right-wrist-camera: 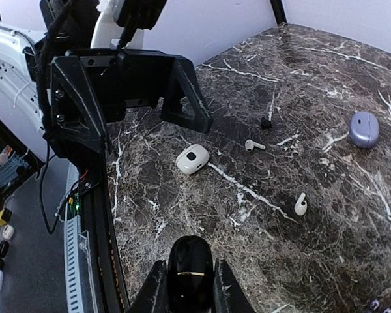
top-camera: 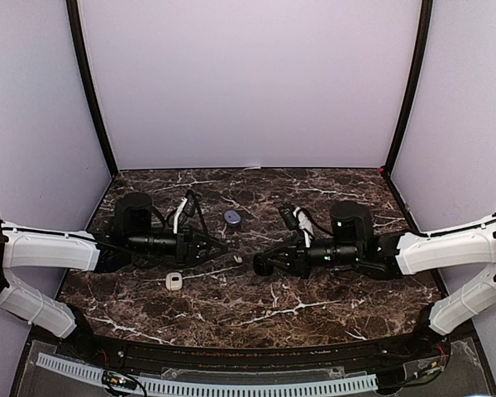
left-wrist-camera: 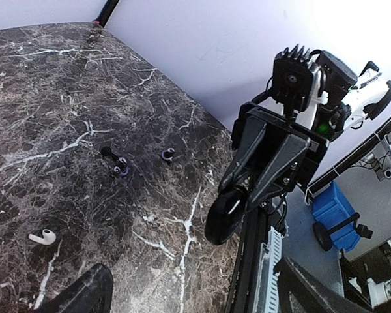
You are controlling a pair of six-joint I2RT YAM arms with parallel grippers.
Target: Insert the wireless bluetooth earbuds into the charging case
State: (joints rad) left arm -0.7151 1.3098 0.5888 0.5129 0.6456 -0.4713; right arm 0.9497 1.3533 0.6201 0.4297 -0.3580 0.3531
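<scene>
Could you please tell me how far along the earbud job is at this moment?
Nothing looks done yet: white earbuds and dark earbuds lie loose on the table. In hand, the right gripper grips a black case, while the left gripper is open and empty. Left: seat every earbud in its case.

No legible text or markings anywhere.

Lab test booth: white panels [top-camera: 248,83], marble tabletop [top-camera: 256,310].
</scene>
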